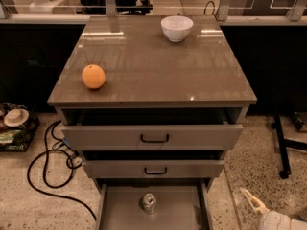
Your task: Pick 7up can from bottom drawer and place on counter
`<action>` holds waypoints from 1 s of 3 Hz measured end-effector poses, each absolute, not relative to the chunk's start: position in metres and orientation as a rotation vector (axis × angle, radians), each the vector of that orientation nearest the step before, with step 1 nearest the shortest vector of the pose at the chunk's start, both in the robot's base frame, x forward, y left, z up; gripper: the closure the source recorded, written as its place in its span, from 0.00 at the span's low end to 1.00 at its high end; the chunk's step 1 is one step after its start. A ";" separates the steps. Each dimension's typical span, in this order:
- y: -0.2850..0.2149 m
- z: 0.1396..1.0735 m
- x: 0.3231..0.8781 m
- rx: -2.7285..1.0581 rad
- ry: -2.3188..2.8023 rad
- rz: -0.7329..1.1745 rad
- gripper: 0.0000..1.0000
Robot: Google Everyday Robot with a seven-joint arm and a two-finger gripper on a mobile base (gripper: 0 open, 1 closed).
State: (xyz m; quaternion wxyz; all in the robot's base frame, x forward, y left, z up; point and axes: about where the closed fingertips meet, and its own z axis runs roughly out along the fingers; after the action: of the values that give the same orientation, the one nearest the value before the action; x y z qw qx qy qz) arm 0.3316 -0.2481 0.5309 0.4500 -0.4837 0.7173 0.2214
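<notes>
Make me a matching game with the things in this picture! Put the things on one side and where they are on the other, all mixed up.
Things:
1. orange
2. white bowl
3. 7up can
4. gripper

Places:
A. standing upright in the open bottom drawer
B. low at the right of the picture, above the floor
C. at the far edge of the counter, a bit to the right
D. near the front left corner of the counter

Right pairs: 1-D, 2-C, 3-A, 4-B.
</notes>
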 end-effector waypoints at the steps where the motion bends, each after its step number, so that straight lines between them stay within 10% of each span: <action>1: -0.238 0.517 0.339 -1.194 1.751 0.567 0.00; 3: -0.193 0.432 0.370 -1.169 1.713 0.638 0.00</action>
State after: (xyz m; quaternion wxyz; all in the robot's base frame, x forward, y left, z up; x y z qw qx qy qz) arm 0.3704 -0.1935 0.4320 0.4668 -0.4764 0.6982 0.2601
